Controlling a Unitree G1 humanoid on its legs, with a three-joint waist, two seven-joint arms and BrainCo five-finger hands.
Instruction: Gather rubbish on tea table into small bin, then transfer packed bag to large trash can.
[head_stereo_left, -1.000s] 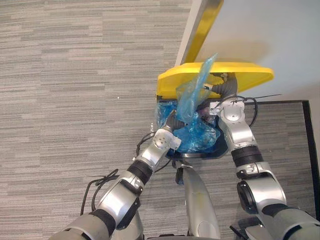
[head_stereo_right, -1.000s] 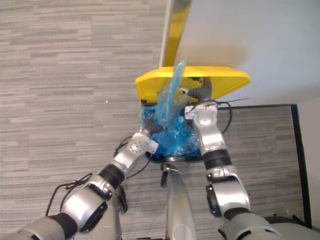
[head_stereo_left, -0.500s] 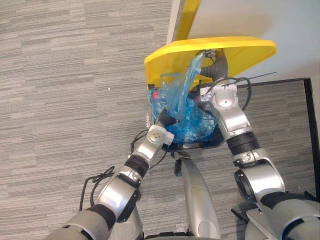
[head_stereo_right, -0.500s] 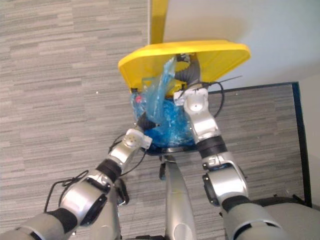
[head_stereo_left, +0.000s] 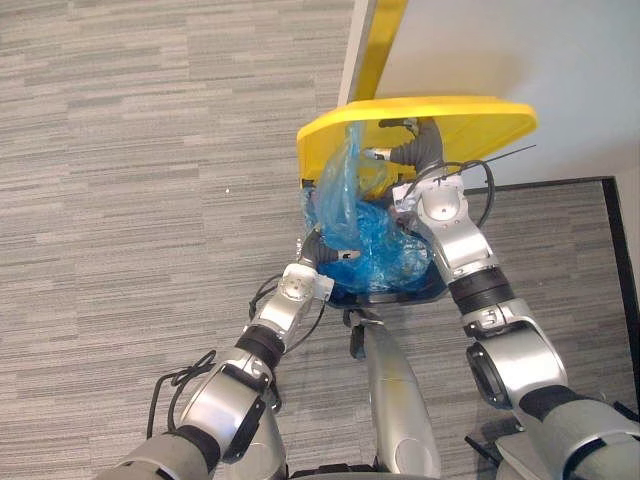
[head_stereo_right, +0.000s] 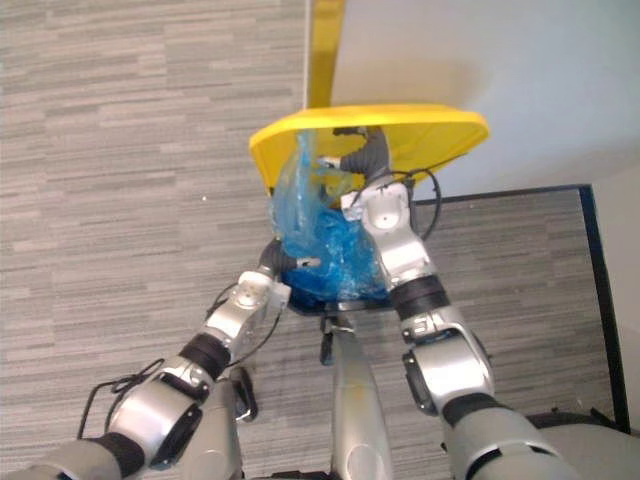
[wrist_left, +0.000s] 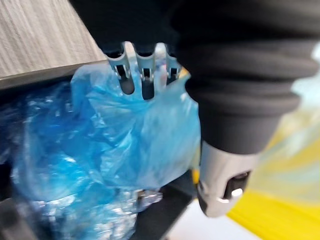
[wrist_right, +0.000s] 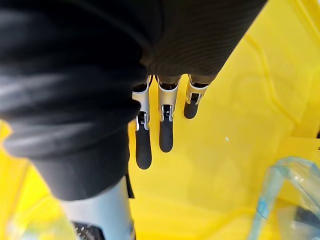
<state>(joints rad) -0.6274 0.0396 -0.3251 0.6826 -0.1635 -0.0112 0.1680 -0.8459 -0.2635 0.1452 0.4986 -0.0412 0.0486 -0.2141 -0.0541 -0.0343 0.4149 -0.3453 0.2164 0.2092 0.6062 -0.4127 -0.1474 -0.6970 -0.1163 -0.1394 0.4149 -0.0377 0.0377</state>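
A blue rubbish bag (head_stereo_left: 368, 245) sits inside the large trash can, whose dark rim (head_stereo_left: 395, 297) shows in front of it. The bag's loose top (head_stereo_left: 342, 172) stands up under the raised yellow lid (head_stereo_left: 450, 118). My left hand (head_stereo_left: 318, 248) is at the bag's near left side. It is open, and its straight fingers (wrist_left: 142, 75) rest against the blue plastic (wrist_left: 115, 145). My right hand (head_stereo_left: 400, 155) reaches under the lid. It is open too, its fingers (wrist_right: 162, 125) flat against the lid's yellow underside (wrist_right: 235, 140).
Grey striped carpet (head_stereo_left: 150, 180) spreads to the left of the can. Behind the can are a white wall (head_stereo_left: 520, 50) and an upright yellow strip (head_stereo_left: 385, 40). A dark frame (head_stereo_left: 612, 240) borders the floor at the right.
My left hand has opened, let go of the bag and drawn back toward the near rim. The bag has sunk lower into the can. The right hand still props the lid.
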